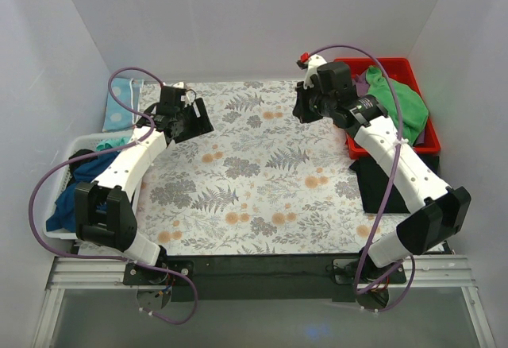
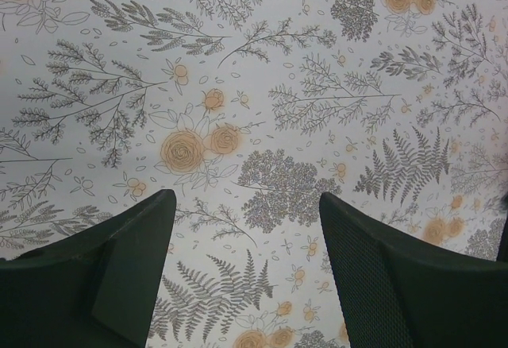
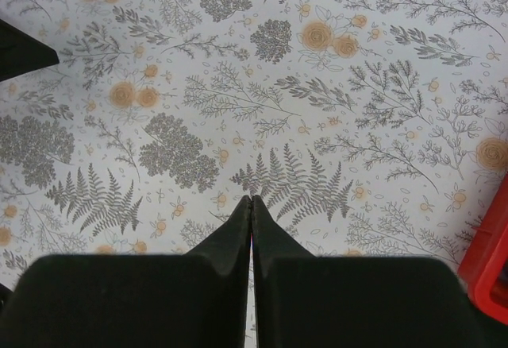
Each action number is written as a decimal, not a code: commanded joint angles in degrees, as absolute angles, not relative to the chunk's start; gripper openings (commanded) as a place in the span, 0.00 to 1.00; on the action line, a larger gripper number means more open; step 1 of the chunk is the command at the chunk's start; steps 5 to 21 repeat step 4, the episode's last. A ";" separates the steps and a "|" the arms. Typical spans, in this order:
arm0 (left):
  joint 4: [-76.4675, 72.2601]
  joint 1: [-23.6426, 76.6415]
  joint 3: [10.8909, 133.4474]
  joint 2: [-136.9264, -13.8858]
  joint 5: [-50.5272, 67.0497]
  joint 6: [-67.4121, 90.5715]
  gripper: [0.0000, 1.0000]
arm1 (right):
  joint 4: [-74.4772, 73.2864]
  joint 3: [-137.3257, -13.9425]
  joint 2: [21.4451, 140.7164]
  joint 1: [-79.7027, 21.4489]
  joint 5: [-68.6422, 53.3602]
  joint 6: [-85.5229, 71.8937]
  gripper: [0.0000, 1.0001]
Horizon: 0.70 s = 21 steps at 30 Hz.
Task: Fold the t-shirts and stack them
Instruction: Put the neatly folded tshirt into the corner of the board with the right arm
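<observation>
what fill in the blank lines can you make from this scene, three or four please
The green t-shirt lies in a bin coloured ____.
The right gripper is ____, holding nothing.
The left gripper is ____ above the floral tablecloth.
The blue t-shirt sits in a basket coloured ____.
Missing words: red; shut; open; white.

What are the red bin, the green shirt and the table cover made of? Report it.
Red bin: apparently hard plastic, smooth, stiff straight rim. Green shirt: soft matte cloth, crumpled in folds. Table cover: printed flowers, matte; cloth or vinyl, cannot tell.
</observation>
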State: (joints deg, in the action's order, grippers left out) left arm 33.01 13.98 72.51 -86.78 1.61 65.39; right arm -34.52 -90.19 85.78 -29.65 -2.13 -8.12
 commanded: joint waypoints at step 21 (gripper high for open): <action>33.49 13.80 73.30 -84.29 -0.88 63.90 0.72 | -32.61 -88.95 85.52 -29.88 -0.44 -7.12 0.02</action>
